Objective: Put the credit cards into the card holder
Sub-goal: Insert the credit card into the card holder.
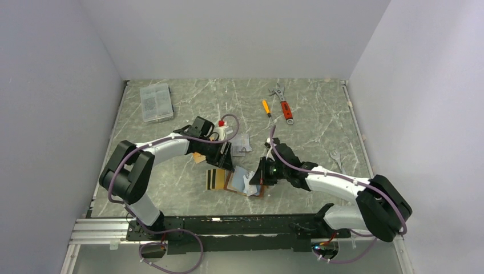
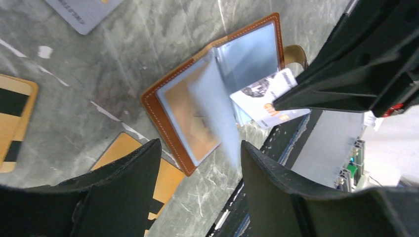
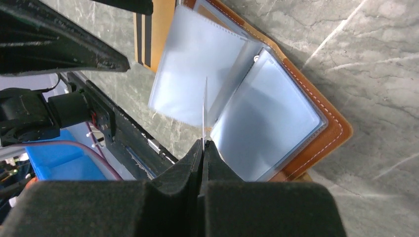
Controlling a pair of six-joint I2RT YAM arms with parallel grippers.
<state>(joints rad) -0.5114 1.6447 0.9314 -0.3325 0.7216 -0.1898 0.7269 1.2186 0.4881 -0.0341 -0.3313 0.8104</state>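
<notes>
The card holder [image 2: 157, 109] lies open on the table [image 1: 319, 142] between the two arms, leather side down, clear sleeves facing up. One sleeve [image 2: 213, 106] stands raised off the stack; the others lie flat.

Right gripper [image 3: 203, 143] – jaws pressed together, pinching a printed card [image 2: 267, 96] by one short end. The right wrist view shows this card edge-on, upright, with its free end over the fold between the raised sleeve and the flat ones. Whether the card has entered a sleeve cannot be told.

Left gripper [image 2: 198, 148] – jaws spread, nothing between them. It hovers over the left edge of the card holder, apart from the sleeves.

Other cards on the table:
- A striped gold card [image 2: 15, 118] lies flat just left of the card holder, black stripes up.
- An orange card [image 2: 129, 154] lies flat beside the left gripper's finger [image 2: 123, 197], partly covered by it.
- A grey card [image 2: 84, 12] lies flat beyond the card holder, well apart from it.

At the far side of the table lie a clear plastic box [image 1: 156, 101], a screwdriver [image 1: 266, 107] and a red-handled wrench [image 1: 283, 104].
</notes>
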